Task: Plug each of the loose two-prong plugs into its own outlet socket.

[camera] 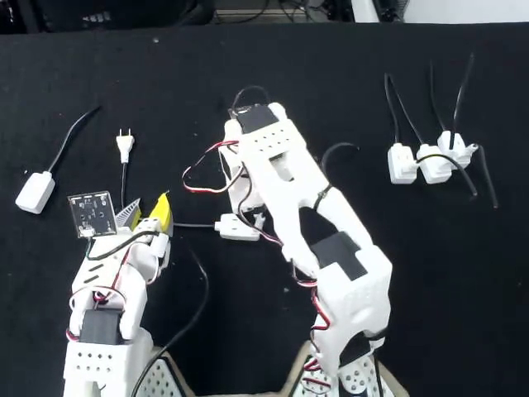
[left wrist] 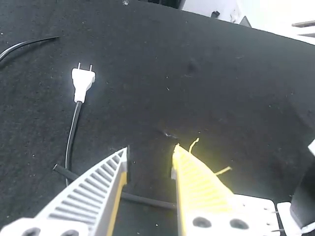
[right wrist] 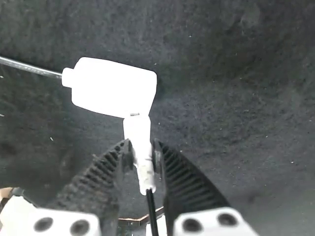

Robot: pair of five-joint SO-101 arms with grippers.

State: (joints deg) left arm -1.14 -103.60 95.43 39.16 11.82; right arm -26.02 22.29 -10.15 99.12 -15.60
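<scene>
The right gripper clamps a seemingly light, rigid plug by its narrow body, against a white socket; the left gripper gapes open near a loose plug.

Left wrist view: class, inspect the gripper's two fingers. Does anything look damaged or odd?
Yes. On the left gripper, thin yellow strands stick out near the tip and side of the yellow finger, like frayed or stringy material. The white finger shows none. The gripper is open, holding nothing.
</scene>
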